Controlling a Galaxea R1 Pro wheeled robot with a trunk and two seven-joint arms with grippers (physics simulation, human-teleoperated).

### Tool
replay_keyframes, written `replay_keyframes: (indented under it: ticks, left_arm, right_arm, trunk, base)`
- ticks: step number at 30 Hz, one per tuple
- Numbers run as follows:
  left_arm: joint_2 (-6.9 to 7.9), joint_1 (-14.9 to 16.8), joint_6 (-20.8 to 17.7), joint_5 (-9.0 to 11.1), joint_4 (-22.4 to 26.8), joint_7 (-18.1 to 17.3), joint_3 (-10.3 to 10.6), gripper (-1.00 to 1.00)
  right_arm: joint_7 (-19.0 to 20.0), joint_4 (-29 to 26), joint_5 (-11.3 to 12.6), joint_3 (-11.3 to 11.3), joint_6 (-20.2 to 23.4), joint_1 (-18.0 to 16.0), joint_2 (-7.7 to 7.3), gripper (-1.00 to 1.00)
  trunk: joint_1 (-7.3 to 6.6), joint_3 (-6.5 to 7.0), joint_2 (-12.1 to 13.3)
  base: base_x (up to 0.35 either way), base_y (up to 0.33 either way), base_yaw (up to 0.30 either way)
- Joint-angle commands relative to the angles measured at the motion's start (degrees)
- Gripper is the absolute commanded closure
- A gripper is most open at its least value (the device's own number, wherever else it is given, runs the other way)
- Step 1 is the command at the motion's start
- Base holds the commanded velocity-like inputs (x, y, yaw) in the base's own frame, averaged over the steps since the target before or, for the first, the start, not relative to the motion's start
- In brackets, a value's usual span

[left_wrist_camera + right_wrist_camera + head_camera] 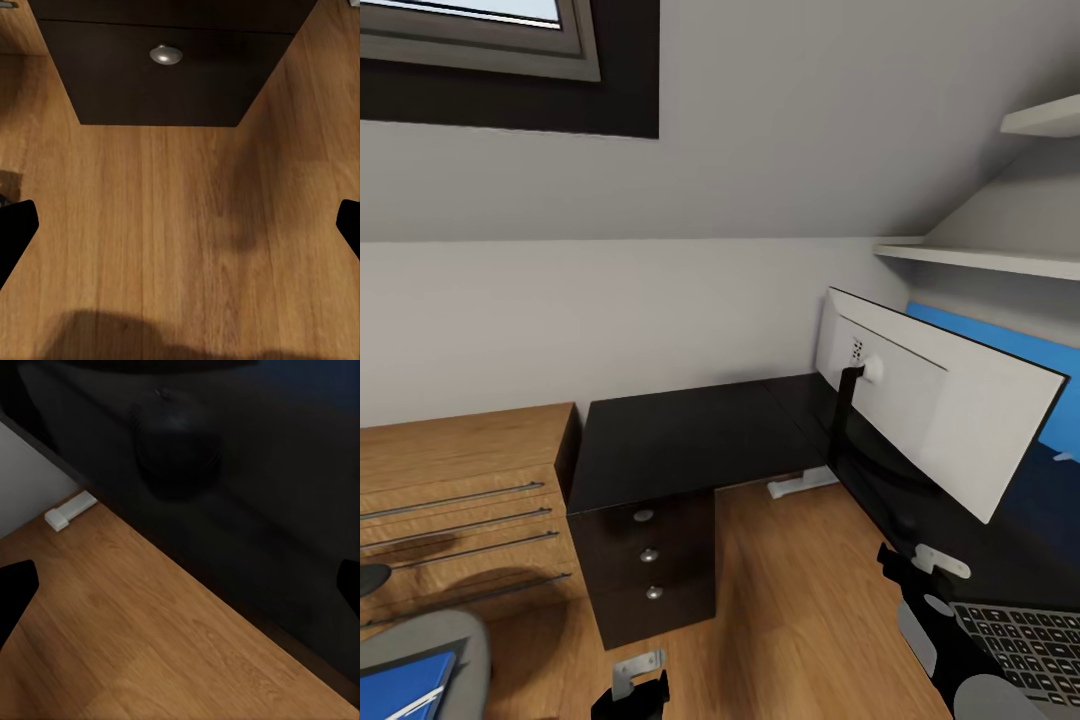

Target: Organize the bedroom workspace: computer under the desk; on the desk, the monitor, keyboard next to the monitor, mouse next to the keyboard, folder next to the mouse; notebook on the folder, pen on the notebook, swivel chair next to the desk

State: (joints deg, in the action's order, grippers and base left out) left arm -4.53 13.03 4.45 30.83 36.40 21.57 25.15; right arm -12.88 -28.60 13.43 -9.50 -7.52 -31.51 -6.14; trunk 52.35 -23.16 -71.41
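The desk has a glossy black top and a three-drawer unit. On its right wing stands the monitor, white back toward me, its round base dark on the desk top. The keyboard lies near the desk's front edge, partly behind my right arm. At the lower left, the blue folder rests on the swivel chair's grey seat, with a thin pale strip on it. My left gripper hangs open over the floor before the drawers. My right gripper is open above the desk's edge.
A low light-wood cabinet stands left of the desk. White shelves and a blue back panel are behind the monitor. A skylight sits in the sloped ceiling. The desk's white foot rests on the wood floor.
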Motion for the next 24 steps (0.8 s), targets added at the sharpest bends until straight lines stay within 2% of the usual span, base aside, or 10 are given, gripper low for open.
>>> replay_keyframes:
  ticks: [1,7,24]
  left_arm:
    - [0.05,0.1,0.4,0.6,0.0,0.4,0.4,-1.00]
    - [0.05,0.1,0.4,0.6,0.0,0.4,0.4,-1.00]
    - [0.05,0.1,0.4,0.6,0.0,0.4,0.4,-1.00]
  right_arm:
    - [0.0,0.0,0.6,0.1,-0.3,0.0,-0.01,-1.00]
    - [0.0,0.0,0.6,0.1,0.3,0.0,-0.01,-1.00]
    - [0.0,0.0,0.5,0.1,2.1,0.0,-0.16,-1.00]
  trunk:
    - [0.00,-0.06,0.0]
    - [0.00,-0.06,0.0]
    - [0.00,-0.06,0.0]
  base:
    - [0.084,0.000,0.000]
    - [0.125,0.000,0.000]
    - [0.020,0.000,0.000]
